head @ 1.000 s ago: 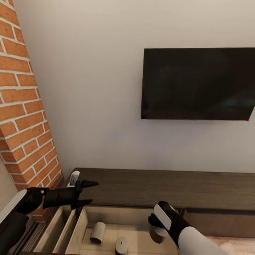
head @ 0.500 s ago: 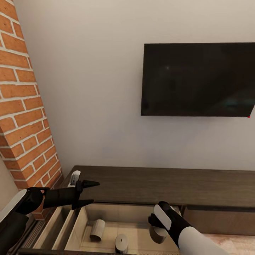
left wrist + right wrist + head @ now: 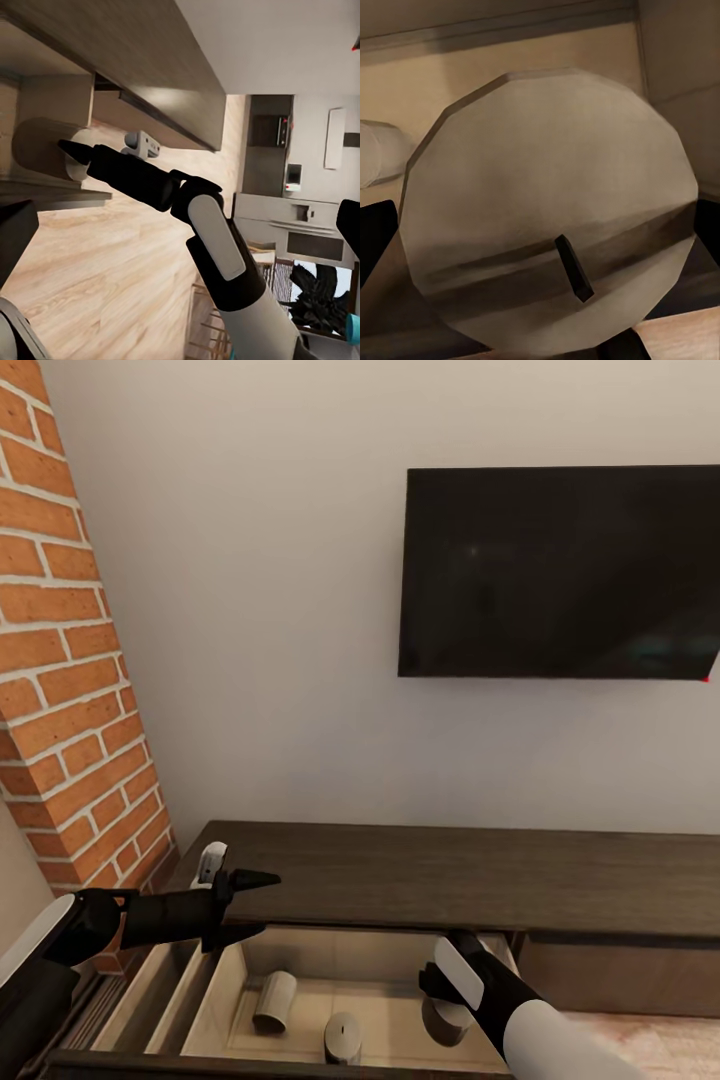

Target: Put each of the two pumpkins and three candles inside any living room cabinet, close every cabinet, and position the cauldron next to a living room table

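**Third candle going into the open cabinet drawer**

The right gripper [image 3: 75, 154] reached down into the open compartment of the cabinet [image 3: 450, 875], and the right wrist view looked straight onto the wick end of a candle [image 3: 547, 217], very near, with the dark fingertips at either edge of the frame. The jaws stood about as wide as the candle, but whether they pinched it or had let go could not be told. The left gripper [image 3: 255, 905] hovered over the cabinet's left end with its jaws wide and nothing between them.

In the head view that candle [image 3: 450, 1015] showed beneath the right wrist, apparently upright with its long axis vertical and its wick up. A second candle [image 3: 343, 1040] stood upright near it on the pale drawer floor. A third candle [image 3: 273, 1000] lay on its side further left, its long axis running from front to back with a slight lean.

Judging by this, the step in hand was setting the last candle inside. The next move would call for spreading the jaws fully, lifting the right arm straight up clear of the candle so it does not topple, then pushing the compartment shut
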Controlling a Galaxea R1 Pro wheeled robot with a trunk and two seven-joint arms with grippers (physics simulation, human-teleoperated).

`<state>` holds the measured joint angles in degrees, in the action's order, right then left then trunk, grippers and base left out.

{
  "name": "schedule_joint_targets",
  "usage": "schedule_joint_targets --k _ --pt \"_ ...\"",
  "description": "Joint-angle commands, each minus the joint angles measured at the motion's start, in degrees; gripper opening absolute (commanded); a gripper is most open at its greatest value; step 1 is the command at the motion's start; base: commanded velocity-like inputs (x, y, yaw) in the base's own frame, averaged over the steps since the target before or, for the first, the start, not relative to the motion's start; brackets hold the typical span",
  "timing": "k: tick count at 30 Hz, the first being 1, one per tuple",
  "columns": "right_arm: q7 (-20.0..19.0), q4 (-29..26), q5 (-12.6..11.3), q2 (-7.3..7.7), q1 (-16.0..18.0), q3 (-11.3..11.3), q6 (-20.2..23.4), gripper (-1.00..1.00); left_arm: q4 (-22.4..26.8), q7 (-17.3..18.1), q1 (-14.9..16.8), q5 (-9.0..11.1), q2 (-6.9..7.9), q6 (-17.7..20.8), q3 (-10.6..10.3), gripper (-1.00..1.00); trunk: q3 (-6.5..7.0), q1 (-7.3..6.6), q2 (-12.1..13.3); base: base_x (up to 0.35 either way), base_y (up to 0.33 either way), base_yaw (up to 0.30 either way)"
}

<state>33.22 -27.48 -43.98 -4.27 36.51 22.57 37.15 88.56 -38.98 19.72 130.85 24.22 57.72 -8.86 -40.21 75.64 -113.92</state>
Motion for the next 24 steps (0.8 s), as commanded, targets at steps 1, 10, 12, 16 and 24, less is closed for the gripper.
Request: schedule_joint_targets --k 1,10,12,16,24 --pt "0.5 -0.1 -0.6 0.05 0.1 0.4 0.1 -1.00 0.0 -0.6 0.0 0.6 0.03 -0.1 0.0 1.00 -0.24 0.22 -0.4 0.000 0.000 0.000" --pt "0.5 -0.1 -0.6 0.05 0.1 0.5 0.0 -1.00 1.8 2.1 -0.1 0.7 0.09 -0.1 0.0 1.00 -1.86 2.20 -4.1 0.000 0.000 0.000" --pt "0.5 -0.1 -0.6 0.05 0.1 0.5 0.0 -1.00 2.3 3.7 -0.2 0.7 0.23 -0.1 -0.1 1.00 -2.22 2.63 -4.9 0.000 0.000 0.000" --pt "0.5 0.0 -0.6 0.05 0.1 0.5 0.0 -1.00 2.7 5.2 -0.2 0.7 0.49 -0.1 0.0 1.00 -2.94 3.51 -6.5 0.000 0.000 0.000" --pt "0.5 0.0 -0.6 0.05 0.1 0.5 0.0 -1.00 2.9 5.7 -0.3 0.7 1.46 0.0 -0.8 1.00 -2.94 3.51 -6.5 0.000 0.000 0.000"
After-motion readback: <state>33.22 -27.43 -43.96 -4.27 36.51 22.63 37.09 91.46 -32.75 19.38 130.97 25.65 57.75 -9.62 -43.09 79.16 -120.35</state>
